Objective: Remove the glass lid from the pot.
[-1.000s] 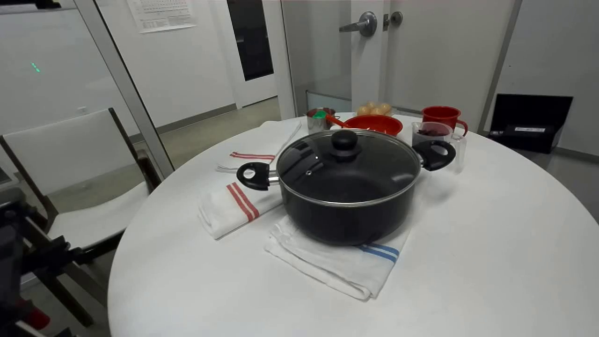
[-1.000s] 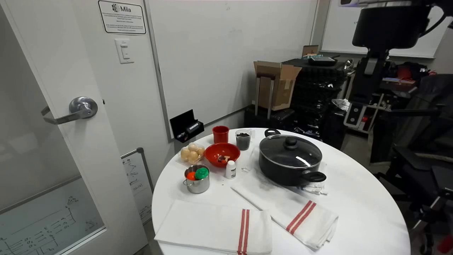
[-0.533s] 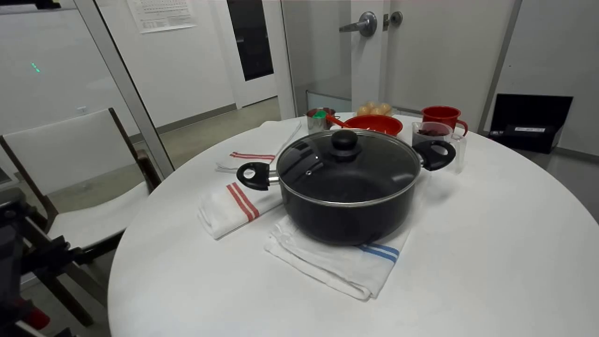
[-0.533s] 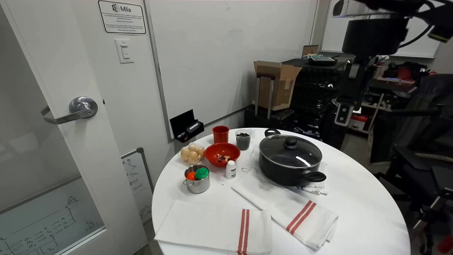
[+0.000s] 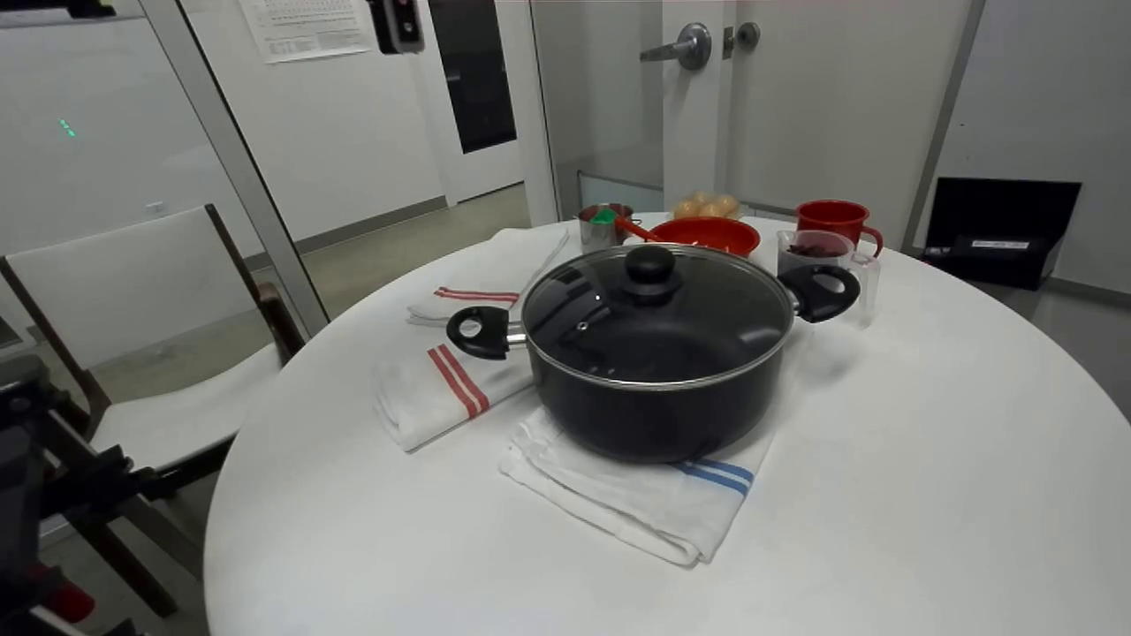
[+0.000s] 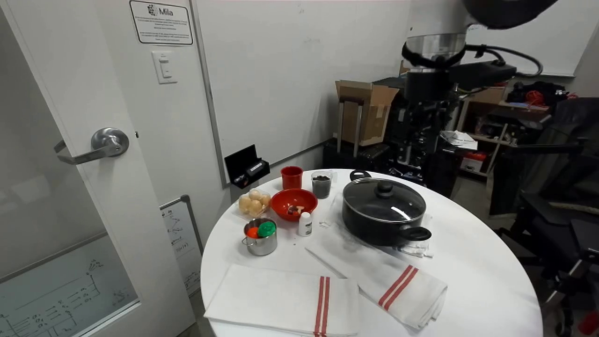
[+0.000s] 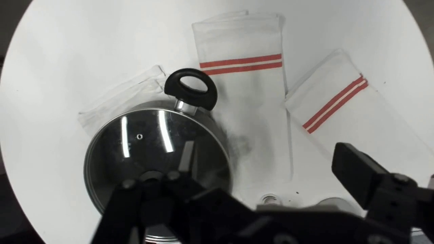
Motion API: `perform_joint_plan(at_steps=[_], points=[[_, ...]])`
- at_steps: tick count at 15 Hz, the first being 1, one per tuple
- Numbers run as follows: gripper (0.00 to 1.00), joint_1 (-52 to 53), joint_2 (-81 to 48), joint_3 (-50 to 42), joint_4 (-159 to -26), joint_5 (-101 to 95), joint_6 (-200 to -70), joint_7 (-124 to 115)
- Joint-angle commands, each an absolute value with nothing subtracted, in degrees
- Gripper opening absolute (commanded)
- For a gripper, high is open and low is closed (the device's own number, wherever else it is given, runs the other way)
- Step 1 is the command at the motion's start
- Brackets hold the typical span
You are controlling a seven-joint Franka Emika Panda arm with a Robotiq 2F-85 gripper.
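Gripper (image 7: 264,157) stood spread and holding nothing, above the level of the pot (image 6: 369,231) and well apart from it. The glass lid (image 6: 369,206) was seated on the pot, its knob (image 6: 384,188) upward and not yet grasped. In the wrist view, the lid lay toward the left; the knob, partly hidden by the gripper, sat outside the gap between the jaws, which faced a red-striped towel (image 7: 245,105). Lid and knob being round, lateral alignment over the knob before descent appeared necessary.

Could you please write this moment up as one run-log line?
glass lid: on pot | pincer: open, holding nothing | pot: on blue-striped towel | status: glass lid not yet removed
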State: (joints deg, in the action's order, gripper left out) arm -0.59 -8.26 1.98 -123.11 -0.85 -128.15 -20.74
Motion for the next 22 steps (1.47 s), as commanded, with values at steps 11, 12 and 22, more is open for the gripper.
perform_joint_plan(at_steps=[11, 12, 22], points=[[1.00, -4.20, -39.32, -4.41, -94.91, 10.07, -123.96, -23.35], [1.00, -4.68, -40.32, -4.53, -94.04, 10.82, -123.78, -23.27], [1.00, -8.96, -46.88, -5.58, -89.14, 16.16, -121.20, -24.03]])
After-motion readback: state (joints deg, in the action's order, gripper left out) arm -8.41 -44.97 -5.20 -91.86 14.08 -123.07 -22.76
